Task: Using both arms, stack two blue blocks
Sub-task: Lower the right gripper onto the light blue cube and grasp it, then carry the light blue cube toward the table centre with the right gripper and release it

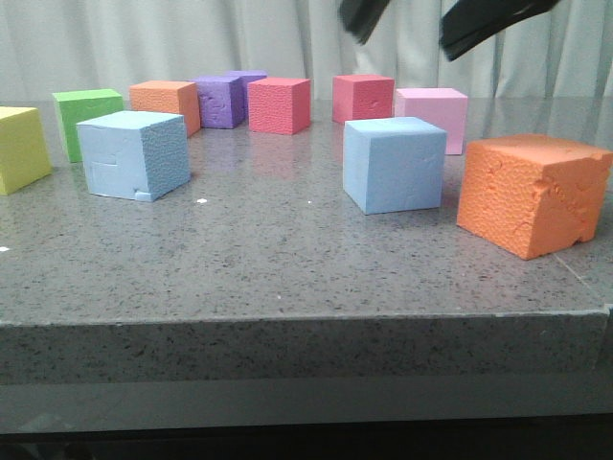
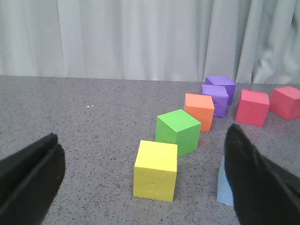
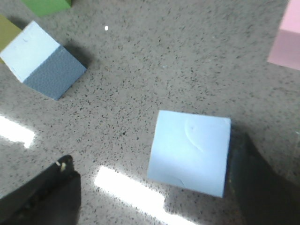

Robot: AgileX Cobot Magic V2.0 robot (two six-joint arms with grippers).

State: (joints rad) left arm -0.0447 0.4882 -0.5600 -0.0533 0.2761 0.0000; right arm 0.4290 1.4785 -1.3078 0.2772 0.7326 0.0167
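The right gripper [image 3: 154, 197] is hanging spread above the smoother blue block [image 1: 395, 164] — nothing pinched. The pebbled blue block [image 1: 134, 153] is sitting at its nine o'clock, well apart. The left gripper [image 2: 140, 187] is gaping — empty.

No text, label, brand, number or sign can be read anywhere in these views.

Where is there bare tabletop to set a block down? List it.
Free: the front strip of the table, before the two blue blocks, and the gap between them. Crowded: the back row, from the green cube to the pink cube, and the right edge by the big orange cube.
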